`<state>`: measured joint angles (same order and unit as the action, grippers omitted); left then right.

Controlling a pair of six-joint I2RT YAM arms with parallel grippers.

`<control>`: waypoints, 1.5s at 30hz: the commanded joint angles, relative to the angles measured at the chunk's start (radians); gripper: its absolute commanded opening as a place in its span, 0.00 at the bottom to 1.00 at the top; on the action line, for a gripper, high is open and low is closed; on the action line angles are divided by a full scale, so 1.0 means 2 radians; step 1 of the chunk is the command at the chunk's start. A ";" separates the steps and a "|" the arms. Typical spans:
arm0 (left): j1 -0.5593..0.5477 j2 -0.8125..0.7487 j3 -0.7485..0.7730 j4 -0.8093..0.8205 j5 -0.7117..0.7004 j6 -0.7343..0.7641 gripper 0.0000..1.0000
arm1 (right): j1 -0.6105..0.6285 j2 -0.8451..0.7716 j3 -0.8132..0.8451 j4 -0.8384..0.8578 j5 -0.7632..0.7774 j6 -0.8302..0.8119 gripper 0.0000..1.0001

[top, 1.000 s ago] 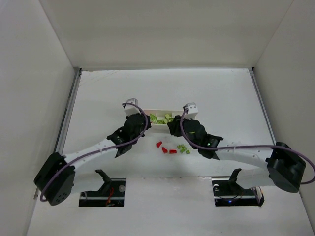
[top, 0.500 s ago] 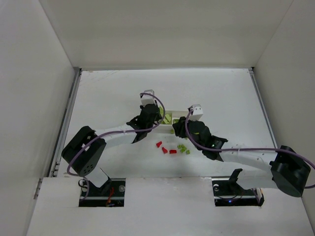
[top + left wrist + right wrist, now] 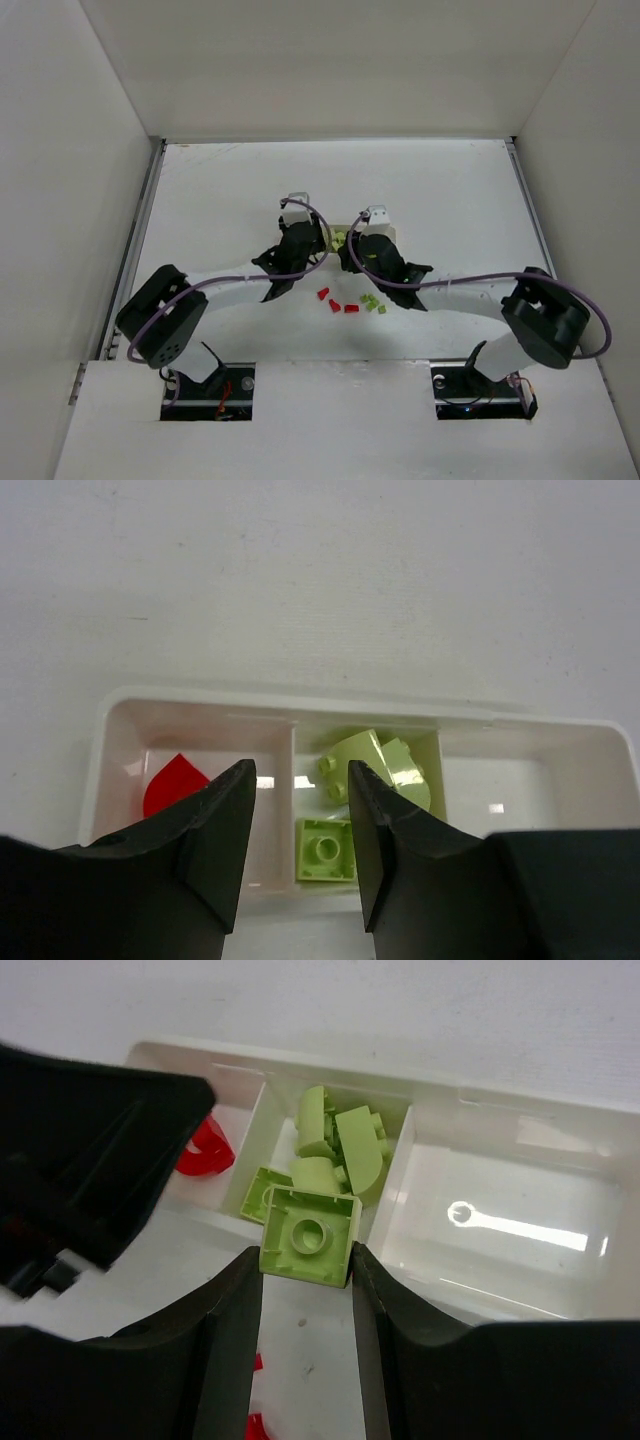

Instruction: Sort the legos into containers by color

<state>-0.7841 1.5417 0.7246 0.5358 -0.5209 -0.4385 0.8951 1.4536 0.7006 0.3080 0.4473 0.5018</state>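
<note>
The containers are three compartments of one white tray (image 3: 270,702). Its left compartment holds a red lego (image 3: 172,784), and the middle one holds pale yellow-green legos (image 3: 378,768). The right compartment (image 3: 500,1222) has no brick in it. My left gripper (image 3: 300,776) hangs open over the divider between the left and middle compartments, nothing between its fingers. My right gripper (image 3: 305,1260) is shut on a pale yellow-green lego (image 3: 308,1234), just in front of the middle compartment's near wall. In the top view both grippers (image 3: 303,232) (image 3: 362,243) hide most of the tray.
Three red legos (image 3: 335,303) and a few green ones (image 3: 372,302) lie loose on the table in front of the tray. The left gripper's black body (image 3: 90,1160) sits close beside my right gripper. White walls enclose the table at the left, right and back.
My left arm swung right along the tray, and its jaws have parted. The right gripper moved down beside the tray, still holding its brick.
</note>
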 commanded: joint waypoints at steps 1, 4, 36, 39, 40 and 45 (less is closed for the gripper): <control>-0.003 -0.084 -0.036 0.014 -0.016 -0.010 0.39 | -0.012 0.034 0.045 0.036 -0.003 -0.002 0.34; -0.012 -0.149 -0.078 -0.011 -0.019 -0.031 0.39 | -0.022 0.062 0.068 0.036 -0.003 -0.005 0.34; -0.137 -0.088 -0.135 -0.059 0.022 -0.080 0.57 | -0.030 -0.019 0.011 0.012 0.028 0.000 0.67; -0.132 -0.071 -0.132 -0.053 0.027 -0.076 0.55 | -0.026 -0.061 -0.024 0.009 0.020 0.019 0.64; -0.130 -0.065 -0.131 -0.050 0.027 -0.075 0.54 | -0.022 -0.072 -0.033 0.007 0.019 0.022 0.63; -0.127 -0.045 -0.126 -0.042 0.035 -0.073 0.46 | -0.002 -0.118 -0.064 -0.040 0.016 0.047 0.42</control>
<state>-1.0431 1.4391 0.4488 0.4297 -0.4702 -0.5980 0.8650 1.2617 0.5915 0.2760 0.4767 0.5480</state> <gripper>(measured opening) 0.474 0.452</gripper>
